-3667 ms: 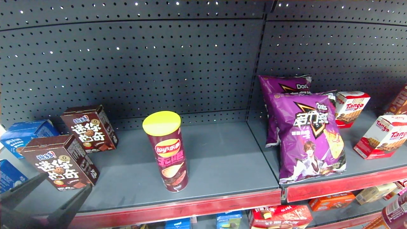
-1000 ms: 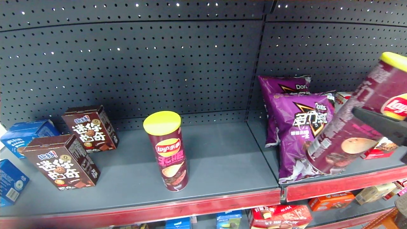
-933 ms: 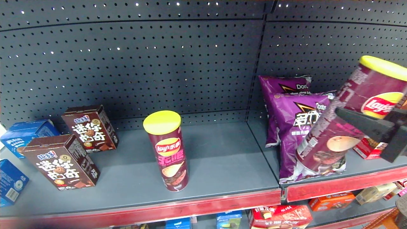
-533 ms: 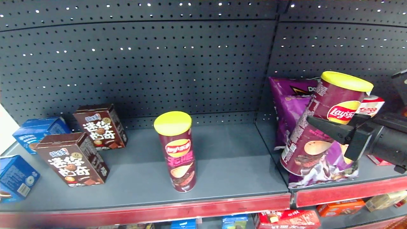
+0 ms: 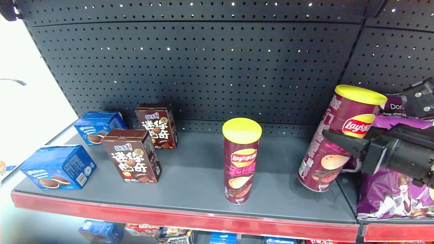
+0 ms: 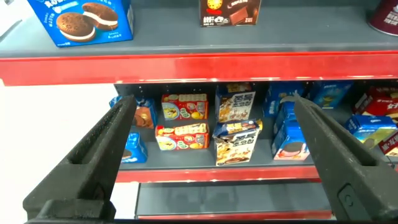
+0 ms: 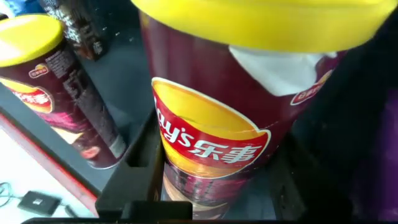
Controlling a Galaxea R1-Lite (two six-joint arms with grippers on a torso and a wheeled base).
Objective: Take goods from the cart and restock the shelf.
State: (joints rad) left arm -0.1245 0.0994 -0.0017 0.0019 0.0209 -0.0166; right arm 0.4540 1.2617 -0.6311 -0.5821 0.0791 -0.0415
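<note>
A maroon chip can with a yellow lid (image 5: 339, 115) leans to the right over the right end of the grey shelf board (image 5: 190, 183). Its base is at or just above the board. My right gripper (image 5: 346, 139) is shut on its middle; the wrist view shows the can (image 7: 217, 143) between the dark fingers (image 7: 140, 180). A second, matching can (image 5: 241, 159) stands upright to its left, seen also as the standing can (image 7: 56, 93). My left gripper (image 6: 214, 155) hangs open and empty below the shelf's red front edge (image 6: 199, 65).
Two brown cookie boxes (image 5: 132, 156) and two blue boxes (image 5: 59, 166) stand on the shelf's left half. Purple chip bags (image 5: 393, 189) lie right of the held can. A perforated back panel (image 5: 203, 67) closes the rear. Packed goods (image 6: 236, 130) fill the lower shelf.
The head camera has panned left. My right gripper has carried the can leftward from in front of the purple bags to the middle shelf section, more upright.
</note>
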